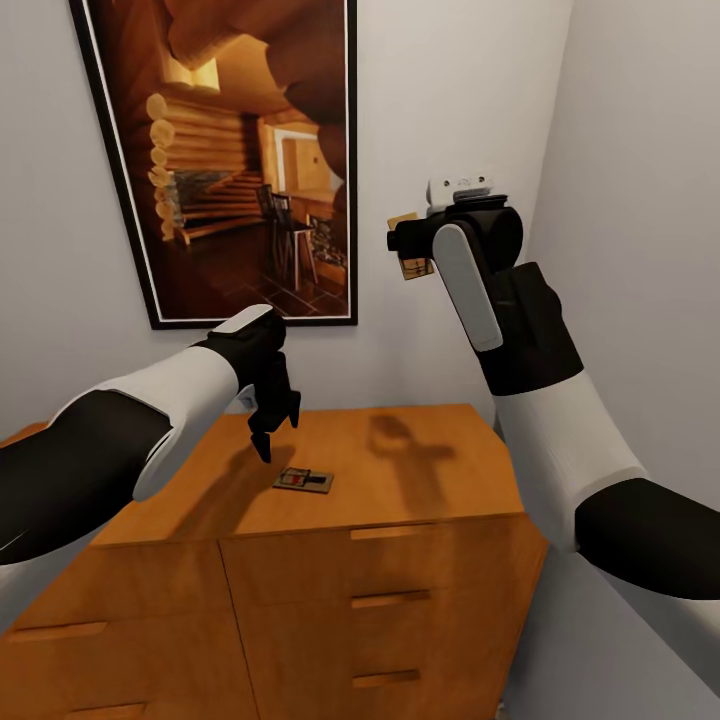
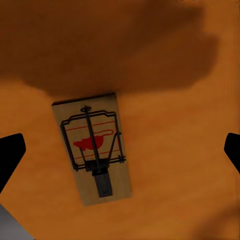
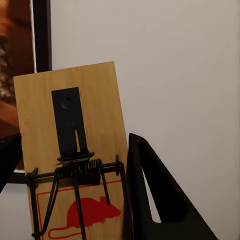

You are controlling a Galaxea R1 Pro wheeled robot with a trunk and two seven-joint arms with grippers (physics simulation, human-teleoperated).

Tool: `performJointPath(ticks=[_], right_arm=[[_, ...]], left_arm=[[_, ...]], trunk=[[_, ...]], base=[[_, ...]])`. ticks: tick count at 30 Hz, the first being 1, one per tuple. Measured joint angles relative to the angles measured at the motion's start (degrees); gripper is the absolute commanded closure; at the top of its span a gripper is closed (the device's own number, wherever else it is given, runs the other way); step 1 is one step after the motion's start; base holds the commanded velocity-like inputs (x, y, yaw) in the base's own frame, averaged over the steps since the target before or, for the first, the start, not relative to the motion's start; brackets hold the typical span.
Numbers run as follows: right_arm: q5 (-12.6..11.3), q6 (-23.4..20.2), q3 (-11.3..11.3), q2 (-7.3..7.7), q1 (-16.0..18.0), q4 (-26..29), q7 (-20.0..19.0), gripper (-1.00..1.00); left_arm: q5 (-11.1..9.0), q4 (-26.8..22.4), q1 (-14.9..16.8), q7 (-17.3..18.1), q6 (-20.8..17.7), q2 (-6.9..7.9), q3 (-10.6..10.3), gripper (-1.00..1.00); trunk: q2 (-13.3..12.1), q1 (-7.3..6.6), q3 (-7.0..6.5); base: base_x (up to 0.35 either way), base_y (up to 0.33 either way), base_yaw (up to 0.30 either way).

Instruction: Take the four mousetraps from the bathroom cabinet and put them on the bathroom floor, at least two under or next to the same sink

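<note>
1. Standing against the wall, the cabinet [image 1: 330, 560] is the biggest thing here, and its flat top carries one mousetrap [image 1: 303, 481] lying flat near the middle. The risk is a downward reach that comes in off-centre — the trap is thin, so a finger landing on the board would likely shove it across the smooth wood or towards the front edge rather than pick it up.

2. The right gripper [image 1: 408, 252] is raised high beside the framed picture [image 1: 225, 160], fingers clenched on a second mousetrap [image 3: 75, 165]. In the right wrist view one finger [image 3: 150, 200] lies across the board's edge near the spring, so the hold looks narrow; a quick swing of the arm could, I judge, let the board pivot or slip and fall onto the cabinet or behind it.

3. The left gripper [image 1: 272, 425] hangs just above the cabinet top, a little to the side of the lying trap, fingers released and spread wide — the left wrist view shows the two tips at the frame's edges with the trap [image 2: 92, 147] between them but skewed to their line. Closing without squaring up may catch a corner only.

4. The wire bar is small and raised; a fingertip snagging it could flip the trap.
</note>
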State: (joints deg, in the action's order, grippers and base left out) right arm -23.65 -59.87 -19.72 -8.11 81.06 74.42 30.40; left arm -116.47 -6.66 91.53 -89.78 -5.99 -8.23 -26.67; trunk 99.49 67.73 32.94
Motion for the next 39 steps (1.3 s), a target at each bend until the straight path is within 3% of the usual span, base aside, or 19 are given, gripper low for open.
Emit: performJointPath(ticks=[35,39], right_arm=[[0.00,0.00,-0.05,-0.03,0.00,0.00,0.00,1.00],[-0.04,0.00,-0.02,-0.02,0.00,0.00,0.00,1.00]], left_arm=[[0.00,-0.01,0.00,0.00,0.13,0.04,-0.09,-1.00],[-0.03,-0.01,0.00,0.00,0.20,0.04,-0.09,-1.00]], trunk=[[0.00,0.00,0.00],[1.59,0.88,0.71]], base=[[0.002,0.000,0.000],[0.000,0.000,0.000]])
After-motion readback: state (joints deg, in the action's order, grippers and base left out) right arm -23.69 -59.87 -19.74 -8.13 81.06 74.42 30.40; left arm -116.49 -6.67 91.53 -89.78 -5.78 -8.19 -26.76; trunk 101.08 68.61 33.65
